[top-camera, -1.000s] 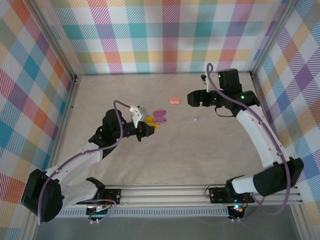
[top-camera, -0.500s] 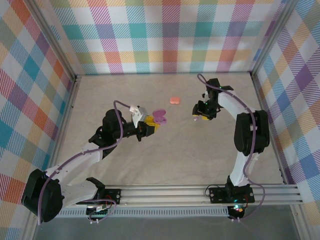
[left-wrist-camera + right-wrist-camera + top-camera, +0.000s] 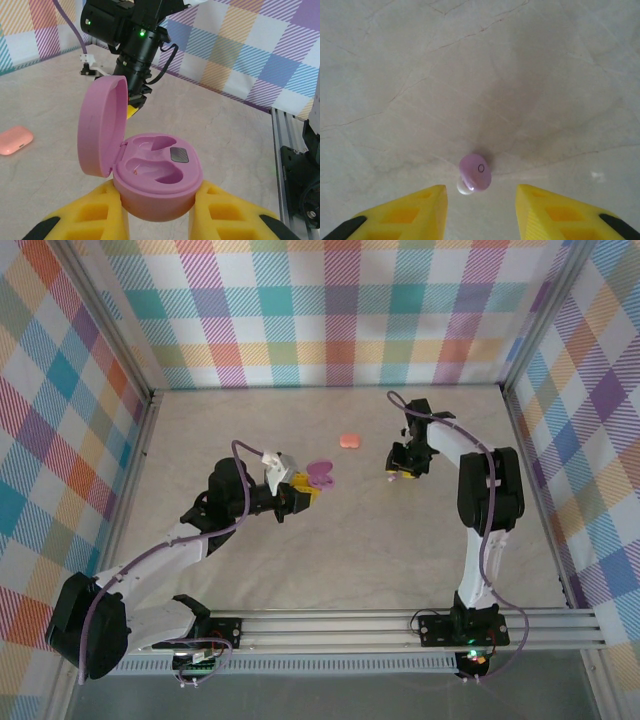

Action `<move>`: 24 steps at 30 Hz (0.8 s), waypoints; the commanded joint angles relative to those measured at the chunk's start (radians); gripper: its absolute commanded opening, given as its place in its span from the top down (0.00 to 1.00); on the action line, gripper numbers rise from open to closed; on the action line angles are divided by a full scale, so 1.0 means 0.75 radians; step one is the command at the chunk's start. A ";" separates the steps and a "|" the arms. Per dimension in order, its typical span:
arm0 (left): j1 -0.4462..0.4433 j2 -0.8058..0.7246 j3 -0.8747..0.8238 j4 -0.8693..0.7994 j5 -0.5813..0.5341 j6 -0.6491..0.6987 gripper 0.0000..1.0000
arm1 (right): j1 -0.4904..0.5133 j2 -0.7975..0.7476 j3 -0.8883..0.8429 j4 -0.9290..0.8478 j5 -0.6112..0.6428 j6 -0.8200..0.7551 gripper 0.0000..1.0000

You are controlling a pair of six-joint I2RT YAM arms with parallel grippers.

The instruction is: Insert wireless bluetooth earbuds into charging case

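A purple charging case (image 3: 157, 175) sits between the yellow fingers of my left gripper (image 3: 159, 200), which is shut on its base. Its lid (image 3: 100, 125) stands open and both wells are empty. From above, that gripper (image 3: 300, 488) holds the case (image 3: 318, 476) over the middle of the table. One purple earbud (image 3: 475, 172) with a white tip lies on the table. My right gripper (image 3: 480, 192) points straight down over it, open, one finger on each side with a gap to the earbud. From above, this gripper (image 3: 397, 469) is right of centre.
An orange-pink case (image 3: 348, 441) lies shut on the table behind and between the two grippers, also at the left in the left wrist view (image 3: 15, 140). Plaid walls (image 3: 330, 310) close off three sides. The metal rail (image 3: 400, 625) runs along the near edge.
The right arm has folded in and brought its gripper down over the purple earbud, its jaws narrowing. The left gripper and the case have stayed still.
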 commanded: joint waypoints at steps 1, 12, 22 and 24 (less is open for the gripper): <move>0.000 0.002 0.012 0.008 0.018 0.023 0.80 | -0.004 0.024 0.042 -0.001 -0.017 -0.042 0.60; 0.000 0.029 0.020 0.010 0.022 0.027 0.81 | -0.001 0.066 0.046 -0.023 -0.037 -0.067 0.63; 0.000 0.032 0.022 0.008 0.026 0.027 0.81 | 0.031 0.064 0.031 -0.037 -0.034 -0.094 0.71; 0.001 0.029 0.021 0.003 0.026 0.030 0.81 | 0.034 0.068 0.033 -0.039 -0.031 -0.097 0.71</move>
